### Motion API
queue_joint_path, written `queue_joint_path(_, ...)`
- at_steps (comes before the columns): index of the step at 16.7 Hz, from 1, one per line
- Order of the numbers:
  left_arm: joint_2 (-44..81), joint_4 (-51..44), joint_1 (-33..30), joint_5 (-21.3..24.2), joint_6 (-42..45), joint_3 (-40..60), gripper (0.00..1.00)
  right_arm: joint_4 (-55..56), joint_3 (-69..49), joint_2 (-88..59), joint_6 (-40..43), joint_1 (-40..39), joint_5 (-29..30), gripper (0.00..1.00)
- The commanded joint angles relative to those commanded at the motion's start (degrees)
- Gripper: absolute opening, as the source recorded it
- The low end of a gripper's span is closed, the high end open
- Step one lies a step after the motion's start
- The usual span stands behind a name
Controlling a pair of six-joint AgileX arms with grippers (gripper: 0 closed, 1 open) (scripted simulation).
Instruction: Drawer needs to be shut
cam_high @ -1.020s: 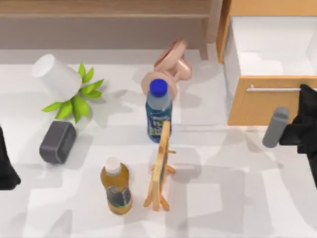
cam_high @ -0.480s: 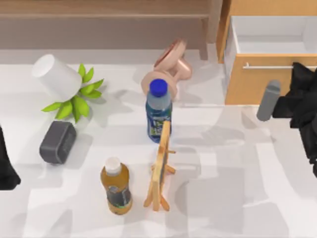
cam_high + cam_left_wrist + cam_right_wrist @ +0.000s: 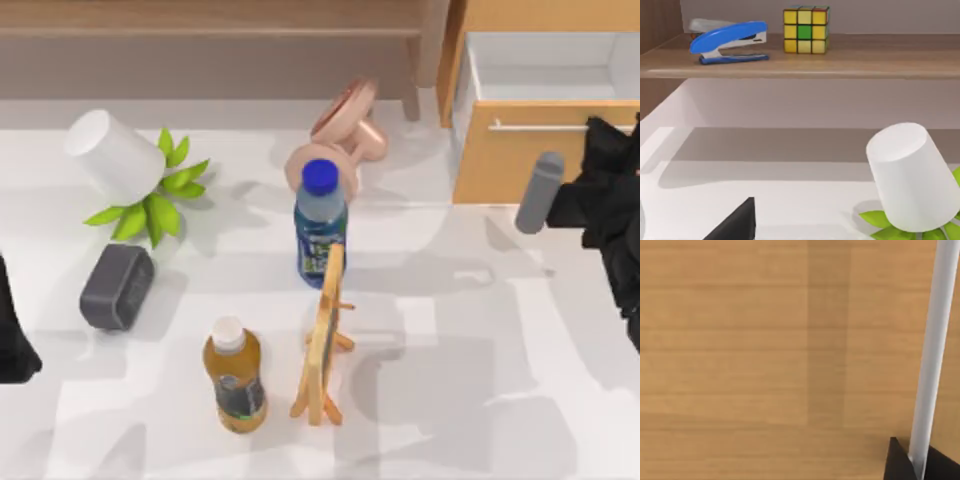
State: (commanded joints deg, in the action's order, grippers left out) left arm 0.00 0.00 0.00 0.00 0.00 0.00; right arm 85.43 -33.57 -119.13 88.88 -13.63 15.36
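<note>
Right gripper point(image 3: 600, 170) sits against the drawer point(image 3: 520, 160) front by the handle point(image 3: 932, 355); finger state can't be told. Drawer is partly open. Risk: an off-centre push at its right end could skew and jam it, or slip off the bar.

Right gripper point(image 3: 603, 165) at the table's far right, left arm parked at left edge

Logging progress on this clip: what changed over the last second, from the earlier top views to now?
The drawer slid back into its cabinet, showing less white interior, with the right end effector following against its front. It is not fully shut. The left arm stayed parked at the table's left edge; bottles, plant and the rest stayed put.
</note>
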Motion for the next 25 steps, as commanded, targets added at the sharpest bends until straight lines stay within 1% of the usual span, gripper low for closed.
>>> queue_joint_path(8,0.0,0.0,0.0,0.0,0.0,0.0,1.0,-7.63,-12.33,-5.17,0.06,2.28,-2.11,0.0)
queue_joint_path(15,0.0,0.0,0.0,0.0,0.0,0.0,1.0,-8.56,-13.92,-5.69,-0.05,2.3,-2.27,0.0)
queue_joint_path(22,0.0,0.0,0.0,0.0,0.0,0.0,1.0,-15.34,-26.17,-11.17,0.08,3.79,-3.6,0.0)
queue_joint_path(25,0.0,0.0,0.0,0.0,0.0,0.0,1.0,-17.42,-29.55,-12.67,0.01,4.2,-4.03,0.0)
